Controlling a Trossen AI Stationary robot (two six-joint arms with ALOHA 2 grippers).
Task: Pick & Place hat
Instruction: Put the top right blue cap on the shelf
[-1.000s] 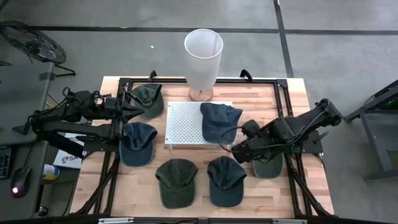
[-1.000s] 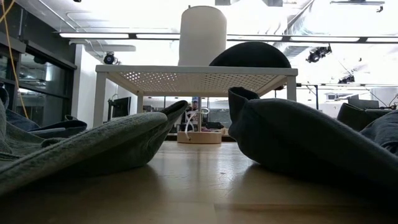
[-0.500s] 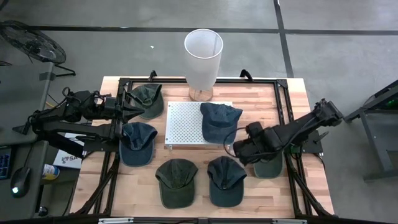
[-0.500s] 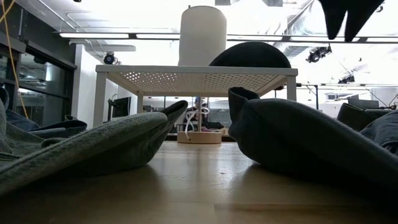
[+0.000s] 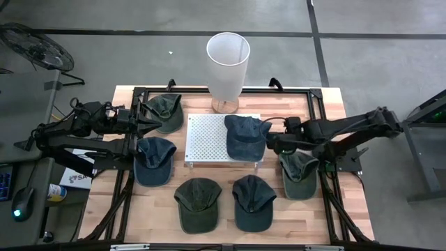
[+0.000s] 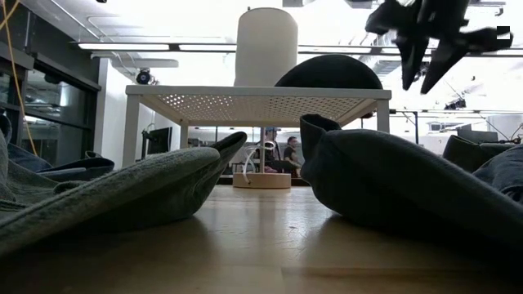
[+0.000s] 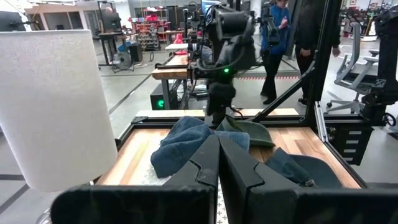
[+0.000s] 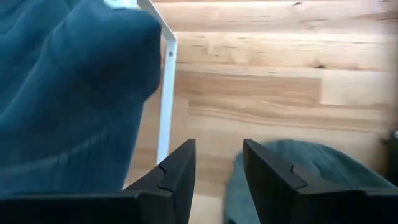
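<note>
A blue hat (image 5: pixel 245 136) lies on the right part of a white perforated platform (image 5: pixel 205 139), its crown (image 6: pixel 328 72) showing above the platform's top in the low view. My right gripper (image 5: pixel 269 143) hangs open just off the hat's right side, pointing steeply down, above the platform's right edge (image 8: pixel 165 93); nothing is between its fingers (image 8: pixel 217 149). More hats lie on the table: green (image 5: pixel 166 111), blue (image 5: pixel 155 159), green (image 5: pixel 197 202), blue (image 5: pixel 253 202) and green (image 5: pixel 300 173). My left gripper (image 5: pixel 159 120) waits shut and level at the table's left.
A tall white cylinder (image 5: pixel 228 59) on a wooden base stands at the far edge behind the platform. A black frame (image 5: pixel 317 111) runs around the table top. People stand in the room beyond the table (image 7: pixel 280 37).
My right gripper has gone toward the table's far edge, from beside the near blue hat to the right side of the hat on the platform. It has sunk into the low view from above and rolled somewhat. The hats have not moved.
</note>
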